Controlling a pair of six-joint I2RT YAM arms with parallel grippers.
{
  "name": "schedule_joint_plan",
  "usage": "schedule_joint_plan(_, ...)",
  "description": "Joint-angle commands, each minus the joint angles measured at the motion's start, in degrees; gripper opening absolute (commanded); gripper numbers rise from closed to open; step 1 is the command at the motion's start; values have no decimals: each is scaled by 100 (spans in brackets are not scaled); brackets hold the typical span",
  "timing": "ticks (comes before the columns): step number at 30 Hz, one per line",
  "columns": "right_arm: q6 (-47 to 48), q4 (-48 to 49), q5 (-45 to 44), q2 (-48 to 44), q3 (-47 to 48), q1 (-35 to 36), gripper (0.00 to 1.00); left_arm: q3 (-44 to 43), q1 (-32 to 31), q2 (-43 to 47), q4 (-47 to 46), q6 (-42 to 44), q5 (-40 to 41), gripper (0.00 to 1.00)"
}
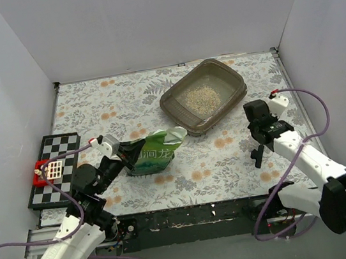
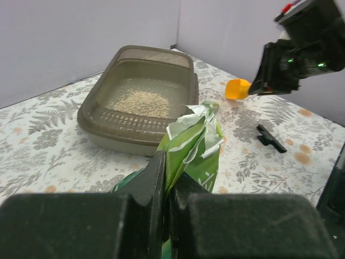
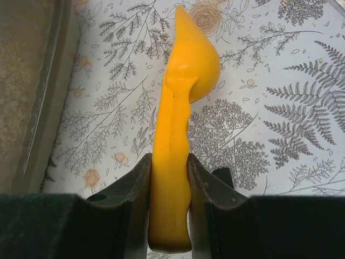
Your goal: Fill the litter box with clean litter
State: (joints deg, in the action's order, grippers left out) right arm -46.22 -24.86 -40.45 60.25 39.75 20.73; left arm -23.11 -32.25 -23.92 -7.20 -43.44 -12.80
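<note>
The litter box (image 1: 171, 106), a grey-brown tray, stands at the back right with a thin patch of clean litter (image 1: 201, 94) on its floor. A green bag (image 1: 154, 153) is held upright left of the tray, torn mouth toward it. My left gripper (image 1: 122, 157) is shut on the bag's top; the left wrist view shows the bag (image 2: 199, 145) pinched between the jaws, with the box (image 2: 86, 110) and litter (image 2: 139, 102) beyond. My right gripper (image 3: 168, 162) is shut on the handle of a yellow scoop (image 3: 180, 91), hovering right of the box (image 3: 32, 81).
A checkerboard (image 1: 53, 169) with a red and white block (image 1: 48, 171) lies at the left edge. A small black piece (image 1: 258, 154) rests on the flowered cloth under my right arm. White walls close in the back and both sides.
</note>
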Motion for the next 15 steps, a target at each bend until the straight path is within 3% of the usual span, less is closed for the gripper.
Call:
schedule_joint_plan(1, 473, 842, 406, 653, 85, -297, 9, -255, -9, -191, -800, -437, -978, 0)
schedule_joint_plan(10, 684, 1019, 696, 1410, 296, -421, 30, -413, -9, -684, -1081, -701, -1216, 0)
schedule_joint_plan(15, 1131, 1071, 1038, 1323, 507, -421, 55, -448, -9, -842, -1239, -885, -1356, 0)
